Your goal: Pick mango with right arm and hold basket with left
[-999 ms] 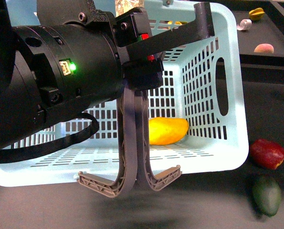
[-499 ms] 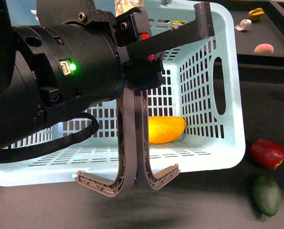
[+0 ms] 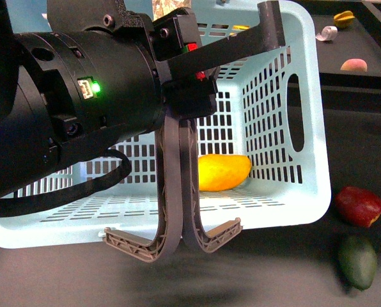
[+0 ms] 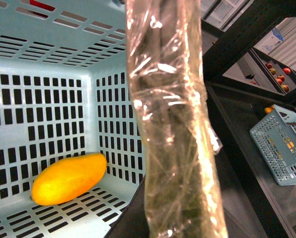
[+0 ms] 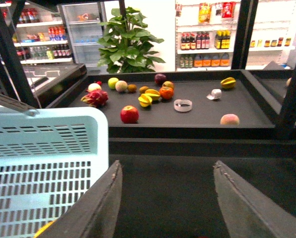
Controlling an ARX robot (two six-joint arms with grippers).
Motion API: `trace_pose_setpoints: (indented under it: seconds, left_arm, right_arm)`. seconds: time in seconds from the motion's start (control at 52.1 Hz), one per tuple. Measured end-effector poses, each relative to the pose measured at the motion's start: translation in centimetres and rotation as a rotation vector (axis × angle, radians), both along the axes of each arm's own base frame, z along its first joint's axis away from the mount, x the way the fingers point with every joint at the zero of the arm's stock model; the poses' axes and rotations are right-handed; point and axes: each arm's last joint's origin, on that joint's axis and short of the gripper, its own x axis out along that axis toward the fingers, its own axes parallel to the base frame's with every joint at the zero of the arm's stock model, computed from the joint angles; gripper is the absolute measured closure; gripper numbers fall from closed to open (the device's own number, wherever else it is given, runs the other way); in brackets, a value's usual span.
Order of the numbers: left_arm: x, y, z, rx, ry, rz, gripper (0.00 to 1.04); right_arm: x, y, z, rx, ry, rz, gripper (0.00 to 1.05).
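The basket (image 3: 315, 160) hangs almost still, its mango (image 3: 222, 173) lying below your left fingers (image 3: 254, 39), whose grip on the handles (image 3: 171, 192) I cannot tell; your right fingers (image 5: 101, 208) gape empty, so the pick looks done.

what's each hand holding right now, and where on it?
Left hand appears to hold the basket by its two handles, bunched together at their tops; actual contact is hidden. Right hand is open and empty.

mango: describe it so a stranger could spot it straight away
Find the big pale turquoise basket in the front view. The mango lies alone on its slotted floor. It is smooth yellow-orange, unlike the dark red fruit and dark green fruit outside it.
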Motion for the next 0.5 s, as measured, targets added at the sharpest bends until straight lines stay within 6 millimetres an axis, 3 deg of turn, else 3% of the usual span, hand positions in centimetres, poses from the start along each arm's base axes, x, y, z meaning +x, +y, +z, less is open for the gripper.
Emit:
trace_pose_setpoints:
  seconds: [0.327,0.499]
  left_arm:
    - [0.0,0.0,0.0,0.002,-0.001,-0.001,0.99]
    - [0.0,0.0,0.0,0.001,-0.001,-0.002,0.99]
  right_arm:
    - [-1.4,-0.2,-1.0,-0.032,0.001,-0.012,1.03]
    - [-1.9,-0.2,-1.3,-0.035,0.000,-0.012,1.03]
